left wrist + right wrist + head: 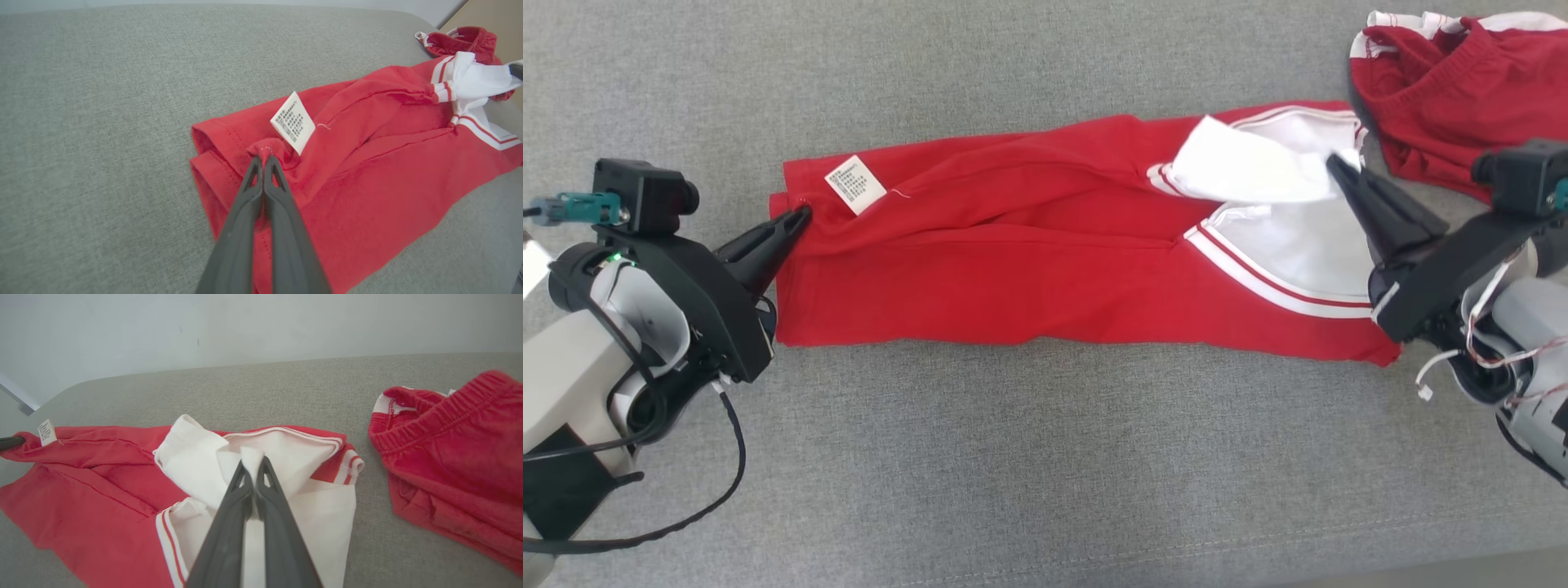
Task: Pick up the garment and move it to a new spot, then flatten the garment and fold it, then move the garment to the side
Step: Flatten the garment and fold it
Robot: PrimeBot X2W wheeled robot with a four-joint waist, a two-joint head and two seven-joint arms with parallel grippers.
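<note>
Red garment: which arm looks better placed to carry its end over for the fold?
Probably the left. The left gripper is shut on the red garment at the hem of its very end. The right gripper pinches only a loose white flap, close beside the red shorts.

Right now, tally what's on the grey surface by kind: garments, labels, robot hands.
Garments: 2, the red-and-white garment and the red shorts.
Labels: 1, the care label on the red-and-white garment.
Hands: 2, the left hand and the right hand, each shut on that garment.
Total: 5.
</note>
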